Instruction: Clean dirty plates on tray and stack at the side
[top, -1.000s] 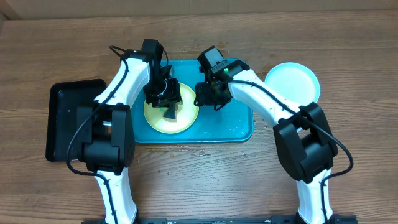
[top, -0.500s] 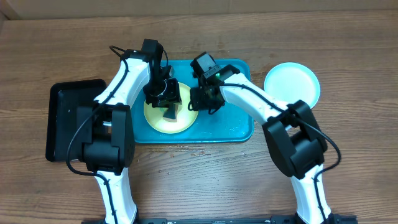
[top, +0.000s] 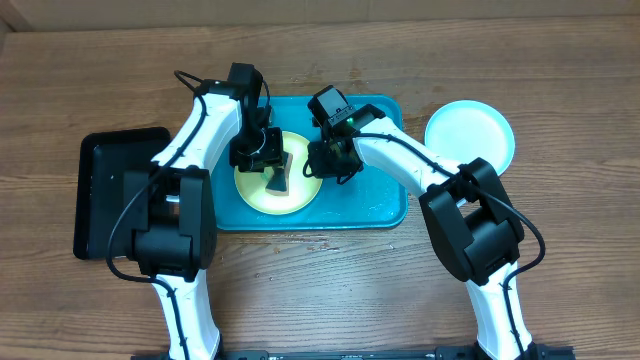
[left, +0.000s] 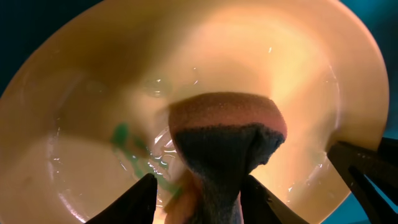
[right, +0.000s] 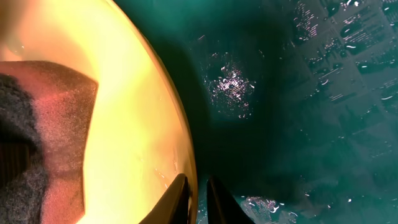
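Your left tool (left: 202, 196) is closing on a sponge (left: 227, 134), its end down on the wet yellow-green plate (left: 292, 68) beside a green smear (left: 119, 133). Your right tool (right: 198, 198) pinches that plate's right rim. The plate lies in the teal tray (top: 370, 205) — and farther right, a light blue plate (top: 470, 132) rests on the surface (top: 320, 290).

Wet gloss against rough and matt
The yellow-green plate (left: 298, 93) is smooth glossy plastic, wet; the teal tray (right: 298, 124) is plastic beaded with water. The sponge (left: 224, 137) has a coarse fibrous dark face and a finer porous layer. The surface (top: 560, 250) is matt wood grain
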